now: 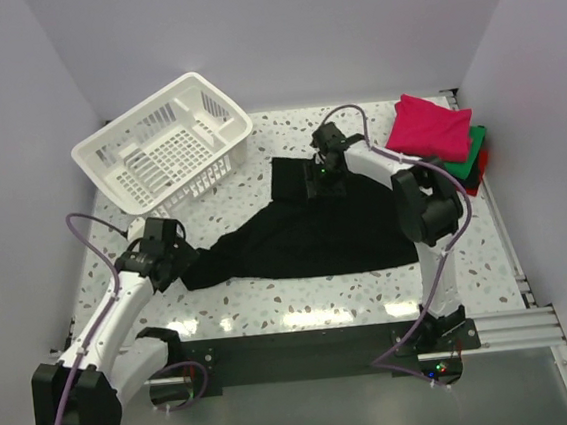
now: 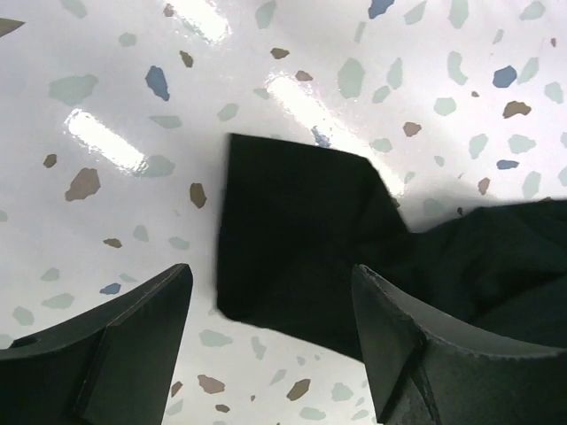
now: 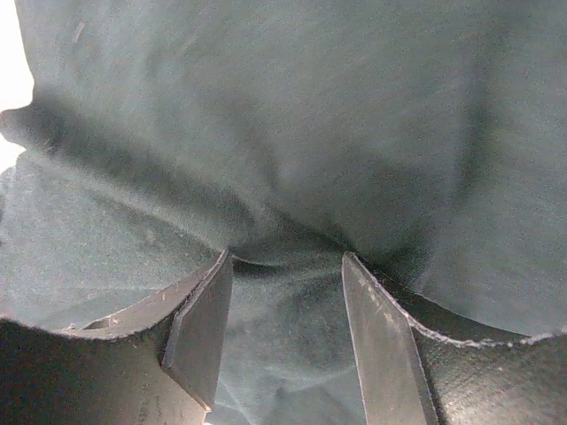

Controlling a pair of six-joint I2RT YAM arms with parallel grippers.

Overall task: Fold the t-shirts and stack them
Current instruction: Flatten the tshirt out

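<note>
Meanwhile left jaws (image 2: 270, 341) gape empty over black t-shirt (image 1: 306, 235); right jaws (image 3: 283, 341) press into it, still open.

The speckled terrazzo table (image 1: 302, 296) carries a spread black t-shirt (image 1: 306, 235), a white basket (image 1: 162, 149) and folded shirts (image 1: 437, 132).

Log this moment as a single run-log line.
stage: folding black t-shirt | left gripper: open above sleeve, not holding | right gripper: jaws apart, pressed into far edge cloth | folded stack: far right corner

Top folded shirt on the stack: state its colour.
Magenta-pink shirt; the top external view shows it best.
</note>
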